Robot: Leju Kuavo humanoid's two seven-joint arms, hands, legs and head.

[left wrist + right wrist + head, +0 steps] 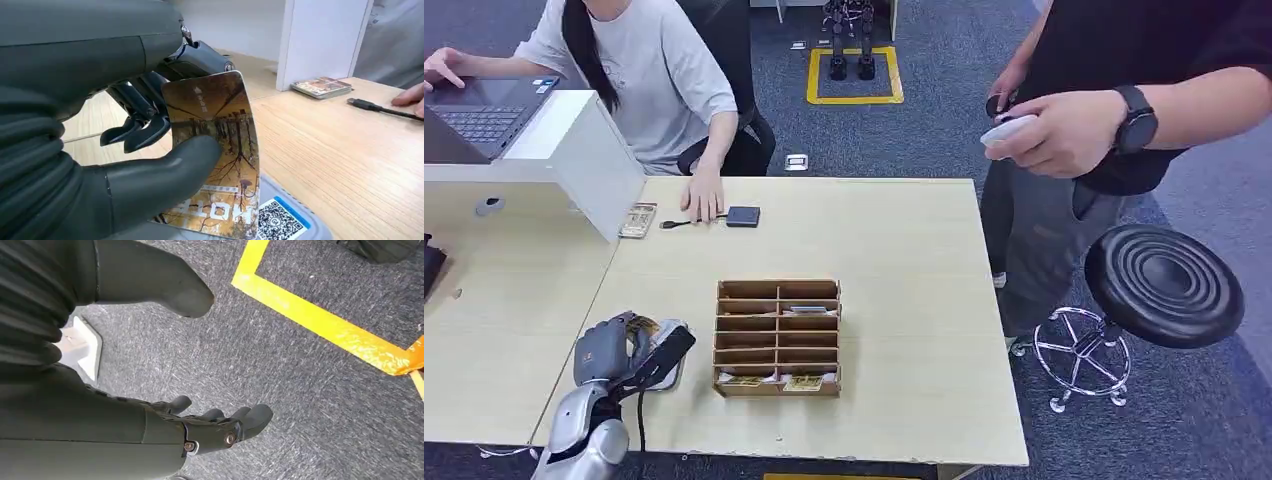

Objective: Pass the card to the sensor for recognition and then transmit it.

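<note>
Left hand [125, 150] pinched the card [215, 165] between thumb and fingers, card near upright, lower edge right over the grey sensor pad [295, 227] with the QR sticker at the table's front-left. My read: step in hand was the scan — card should go flatter and closer to the pad face, held steady there, grip kept near the edge so the thumb doesn't cover more of the card than needed. After that comes the handover, so the pinch shouldn't loosen.

Right hand [210, 427] hung at the side over grey carpet, fingers loosely apart, holding nothing.

Left wrist view gave the grip detail, card print and QR label; the head view only showed the hand [629, 350] bunched over the pad, card barely readable. Head view alone gave the layout — wooden slotted card rack [777, 338] just beside the hand, further back a small dark reader [743, 216] on a cable by a seated person's hand [705, 198], and a standing person [1114, 110] at far right, well apart.
</note>
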